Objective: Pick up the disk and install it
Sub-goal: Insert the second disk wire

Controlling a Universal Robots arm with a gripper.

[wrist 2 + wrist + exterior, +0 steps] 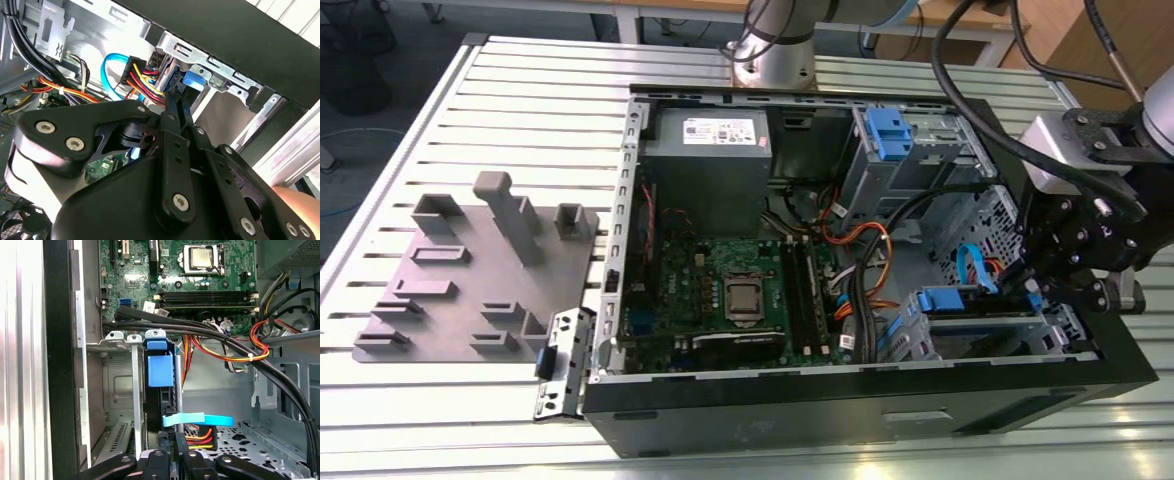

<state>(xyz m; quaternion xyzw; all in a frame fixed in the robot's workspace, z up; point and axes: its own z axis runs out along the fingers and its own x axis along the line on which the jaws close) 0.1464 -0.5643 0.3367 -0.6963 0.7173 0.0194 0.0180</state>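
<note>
The disk [947, 300] stands on edge in the drive cage [1067, 335] at the near right corner of the open computer case. Its blue caddy tab faces the motherboard in the first wrist view [160, 369] and also appears in the second wrist view [192, 81]. My gripper [1042, 293] reaches in from the exterior view's right. In both wrist views its thin black fingers [175, 456] come close together on the disk's outer end [176, 97]. The disk's label is hidden.
The motherboard [734, 290] covers part of the case floor, with the power supply [707, 135] behind it. Another blue caddy [887, 135] sits in the upper bay. A blue data cable [200, 419] and orange and black wire bundles [225, 347] crowd the cage. A grey fixture plate [454, 280] lies left of the case.
</note>
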